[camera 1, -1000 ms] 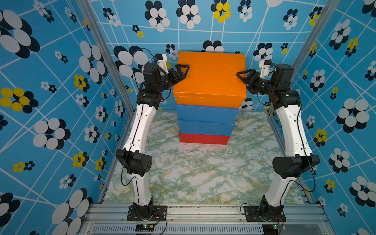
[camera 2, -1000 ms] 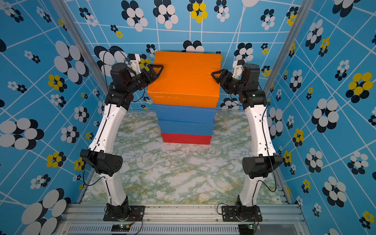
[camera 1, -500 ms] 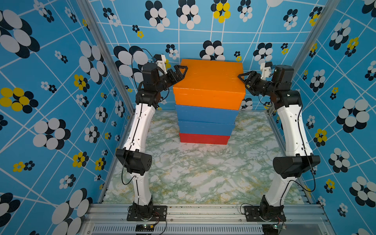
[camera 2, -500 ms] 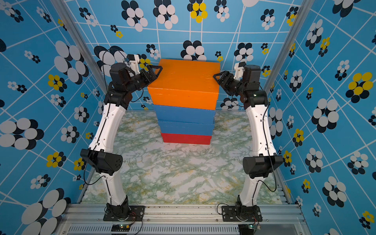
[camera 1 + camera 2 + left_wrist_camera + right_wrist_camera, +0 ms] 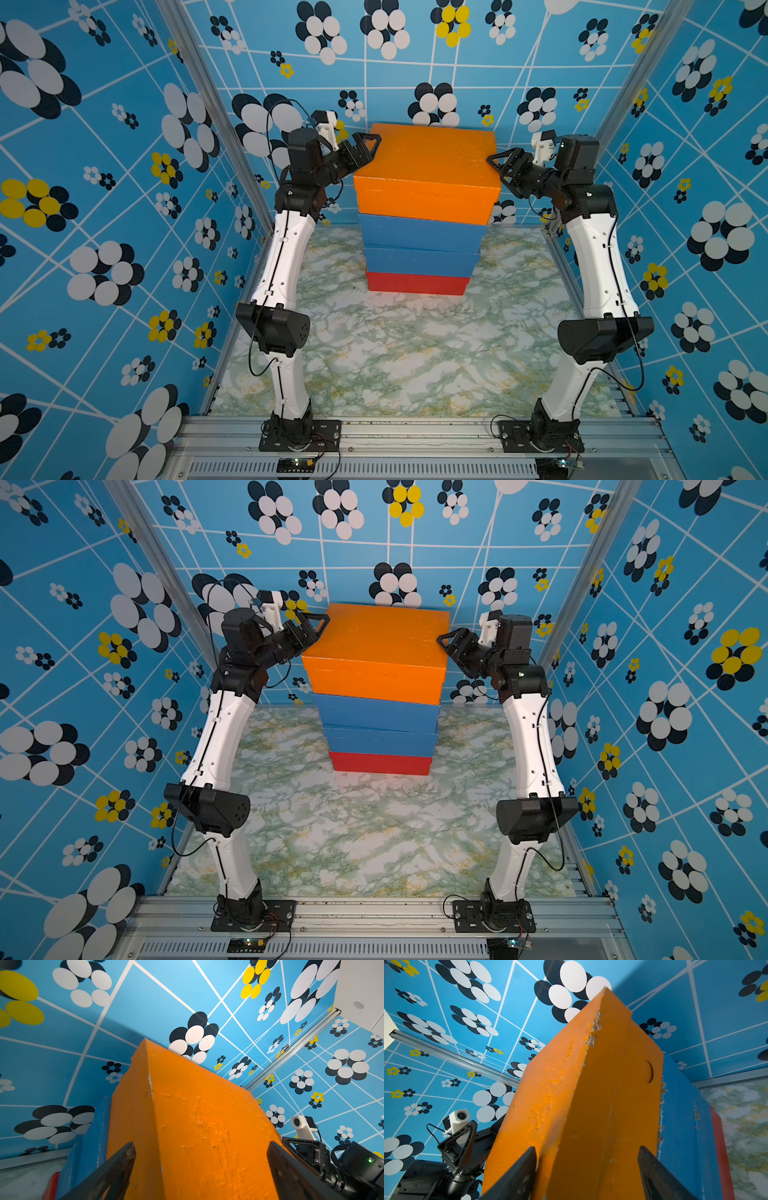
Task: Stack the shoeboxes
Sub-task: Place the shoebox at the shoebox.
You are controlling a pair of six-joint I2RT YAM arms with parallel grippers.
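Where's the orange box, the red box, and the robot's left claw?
orange box (image 5: 428,156): in a top view, middle of its lid.
red box (image 5: 417,284): in a top view, its front side.
left gripper (image 5: 361,150): in a top view, between its fingertips.

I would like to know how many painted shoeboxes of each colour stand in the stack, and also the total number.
Orange matte lidded shoebox: 1
Blue matte lidded shoeboxes: 2
Red matte lidded shoebox: 1
Total: 4
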